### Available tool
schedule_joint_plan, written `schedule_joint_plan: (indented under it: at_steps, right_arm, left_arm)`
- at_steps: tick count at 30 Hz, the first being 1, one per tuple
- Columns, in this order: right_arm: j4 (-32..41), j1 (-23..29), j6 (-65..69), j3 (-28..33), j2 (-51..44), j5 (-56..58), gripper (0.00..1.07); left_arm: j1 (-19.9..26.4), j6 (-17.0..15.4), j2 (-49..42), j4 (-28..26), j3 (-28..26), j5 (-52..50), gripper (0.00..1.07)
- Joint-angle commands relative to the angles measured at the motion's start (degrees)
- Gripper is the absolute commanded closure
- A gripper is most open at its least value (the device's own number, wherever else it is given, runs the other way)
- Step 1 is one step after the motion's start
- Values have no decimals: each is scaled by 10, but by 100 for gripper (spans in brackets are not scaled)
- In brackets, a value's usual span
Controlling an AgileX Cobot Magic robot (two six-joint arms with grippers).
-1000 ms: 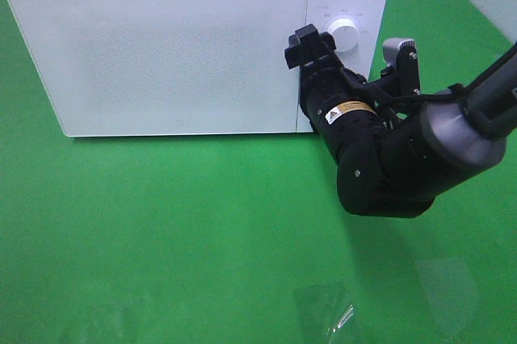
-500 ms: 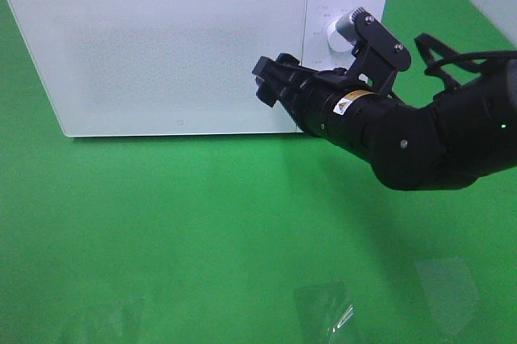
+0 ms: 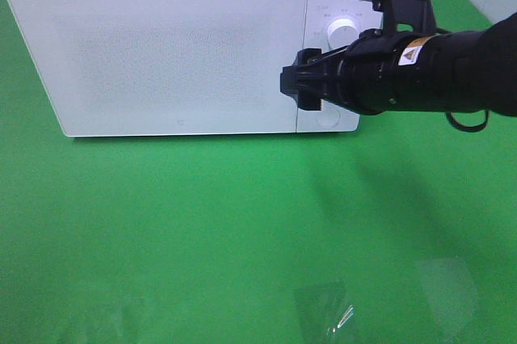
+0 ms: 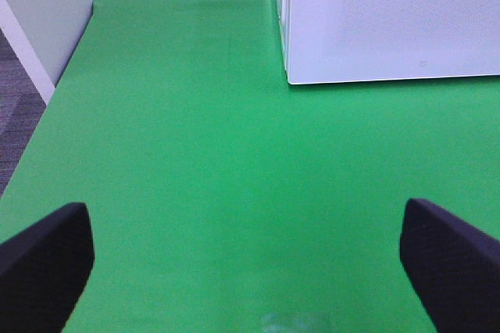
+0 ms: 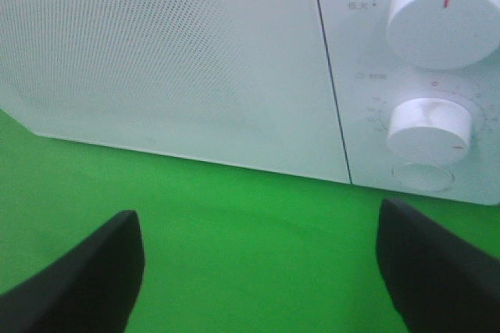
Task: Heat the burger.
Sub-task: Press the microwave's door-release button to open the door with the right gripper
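The burger shows in no view. The microwave door is shut, so it is probably inside, though that cannot be confirmed.

Nearest, a clear plastic scrap (image 3: 323,309) lies on the green cloth (image 3: 161,231). The left gripper (image 4: 250,263) hangs over bare cloth, jaws wide and empty. Farther back, the right gripper (image 3: 300,90), also spread wide and holding nothing, sits just in front of the microwave (image 3: 161,53), where the door (image 5: 156,51) meets the control panel.

Loading looks done; the lower knob (image 5: 430,130) seems already turned, and the right gripper is drawing away.

Small grey print beside the knobs and the arm's yellow warning sticker (image 3: 408,55) are too small to read.
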Motion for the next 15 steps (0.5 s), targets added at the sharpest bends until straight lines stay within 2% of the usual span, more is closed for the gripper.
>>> schedule_joint_plan:
  at_steps: [1, 7, 11, 15]
  right_arm:
    - [-41, -18, -11, -2, -30, 54, 29]
    - [-90, -57, -11, -2, -124, 199, 29]
    - [-131, -63, 1, -2, -182, 272, 29]
    - [-143, -63, 2, -2, -235, 348, 28]
  left_arm:
    - [2, 2, -11, -3, 2, -2, 7]
    - [2, 2, -11, -3, 2, -2, 7]
    - [2, 2, -11, -3, 2, -2, 7]
    - [2, 2, -11, -3, 2, -2, 7]
